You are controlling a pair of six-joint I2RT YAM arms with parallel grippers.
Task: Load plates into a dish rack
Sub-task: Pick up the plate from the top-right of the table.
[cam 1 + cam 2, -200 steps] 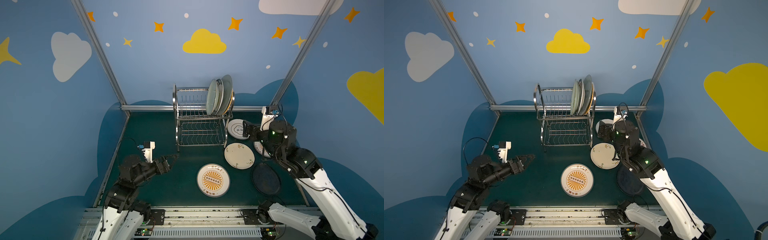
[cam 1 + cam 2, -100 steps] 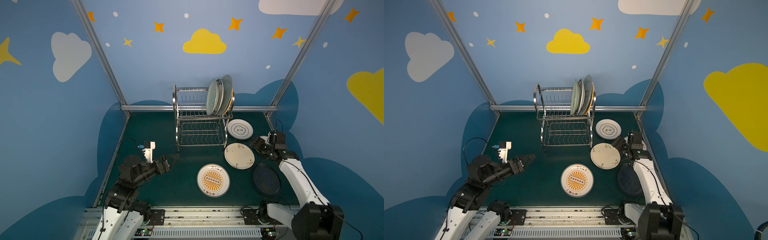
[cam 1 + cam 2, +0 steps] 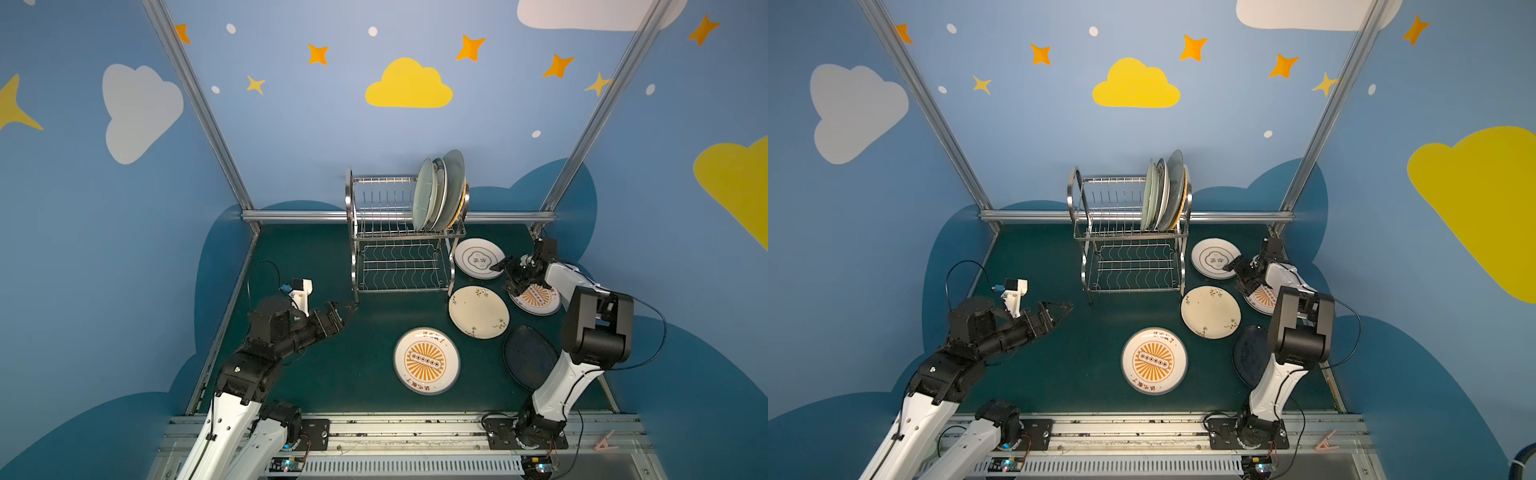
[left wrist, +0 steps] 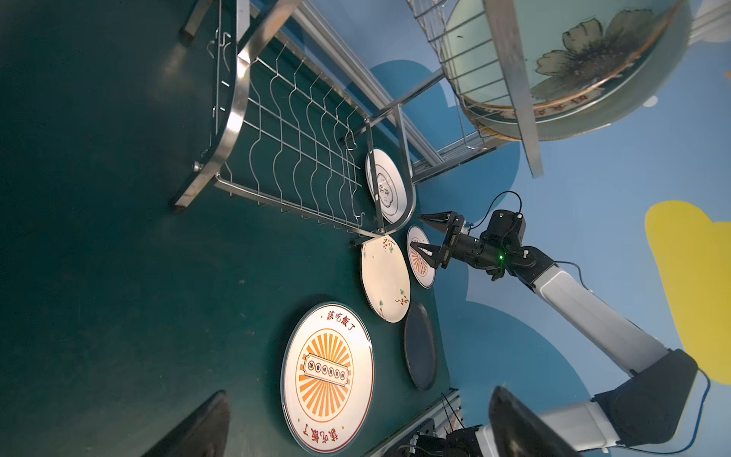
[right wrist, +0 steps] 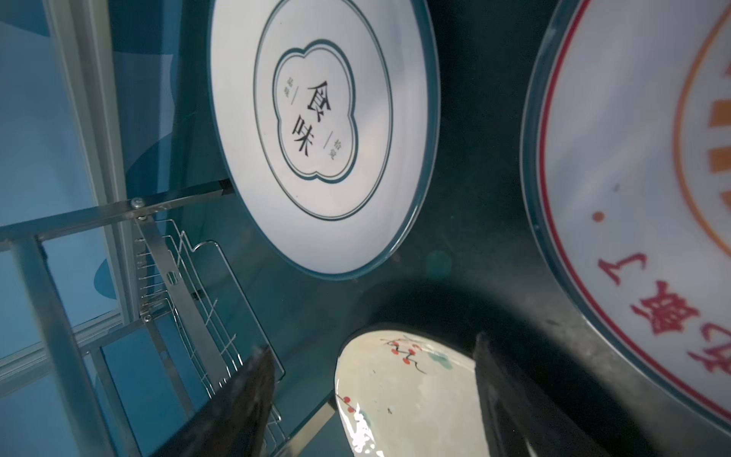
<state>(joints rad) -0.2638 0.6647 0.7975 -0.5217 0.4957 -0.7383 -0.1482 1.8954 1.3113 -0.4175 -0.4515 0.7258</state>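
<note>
- Nearest, well in front of the dish rack [image 3: 399, 249], the big sunburst plate [image 3: 427, 360] lies flat on the mat [image 3: 332, 374], not yet loaded. The dark navy plate [image 3: 525, 357] lies at about the same depth, out past the rack's right side.
- The left gripper [image 3: 343, 309] hovers just off the rack's front-left foot, its jaws wide apart and empty.
- The cream sprigged plate [image 3: 478, 311] lies flat near the rack's front-right foot.
- The right gripper [image 3: 505, 279] hangs low to the right of the rack, between the cream plate, a second sunburst plate [image 3: 538, 300] and the green-rimmed lettered plate [image 3: 478, 257]. Its jaws are apart and clamped on nothing, and I cannot tell which plate it is aiming for.
- The lettered plate lies flat just beside the rack's right legs.
- Farthest, the racked plates [image 3: 436, 195], about four of them, stand upright at the right end of the rack's upper tier. The other slots and the lower tier hold nothing.
- By this count the task looks a little under half done, with five plates left on the mat.
</note>
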